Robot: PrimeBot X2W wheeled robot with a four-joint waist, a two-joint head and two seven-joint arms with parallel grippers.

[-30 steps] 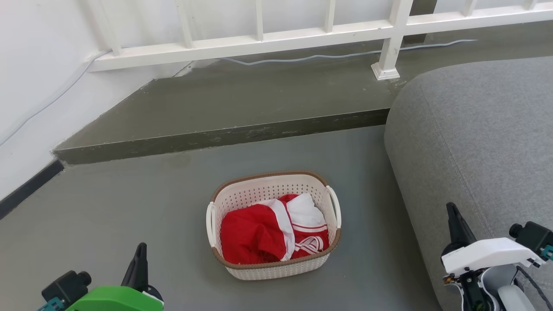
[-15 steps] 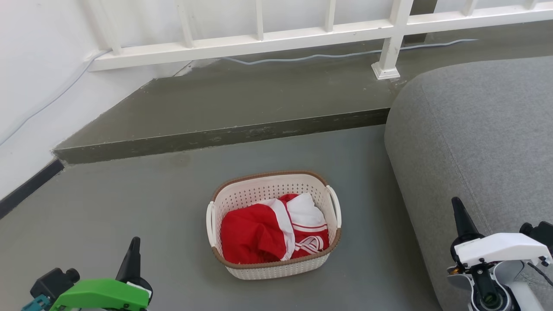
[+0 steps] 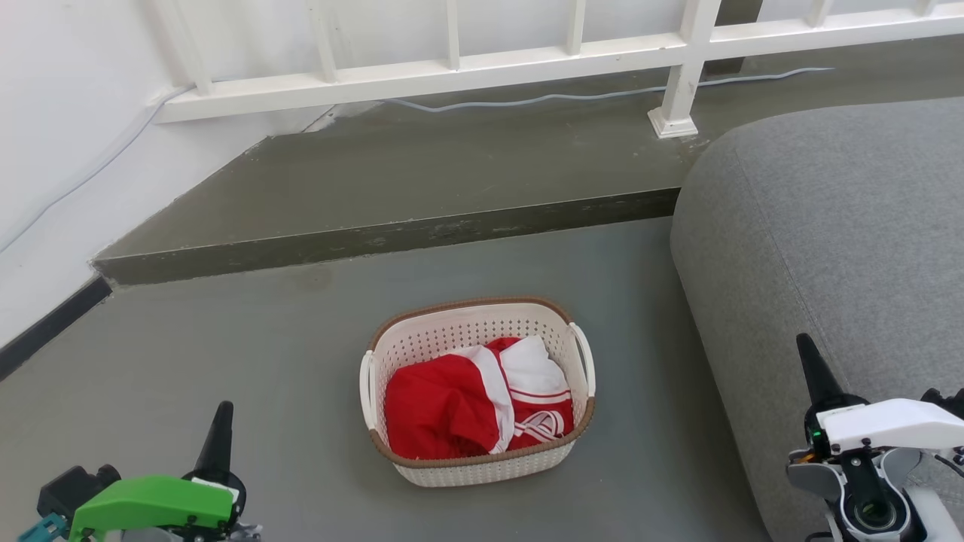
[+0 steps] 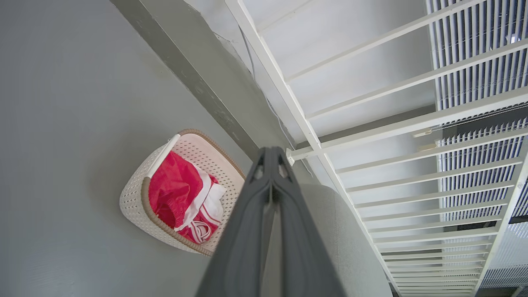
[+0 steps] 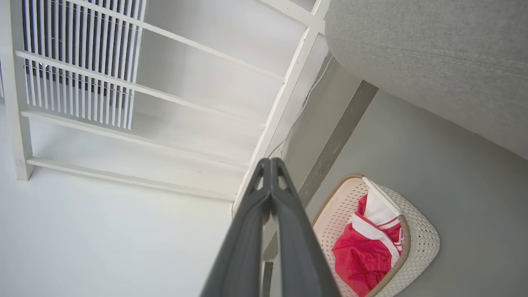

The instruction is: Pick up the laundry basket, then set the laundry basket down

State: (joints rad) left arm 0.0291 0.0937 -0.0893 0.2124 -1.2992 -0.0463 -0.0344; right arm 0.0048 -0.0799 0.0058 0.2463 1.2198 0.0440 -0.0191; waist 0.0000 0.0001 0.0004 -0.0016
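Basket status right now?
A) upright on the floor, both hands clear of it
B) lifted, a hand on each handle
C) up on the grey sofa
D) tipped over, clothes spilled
A: the laundry basket stands upright on the grey floor, with the left hand and the right hand apart from it, both shut.

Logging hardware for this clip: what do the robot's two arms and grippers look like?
The left gripper has long dark fingers tapering to a point, a bright green cover and a black camera with a teal plug. The right gripper has the same dark fingers under a white cover, with a small green light and a pale grey round joint below.
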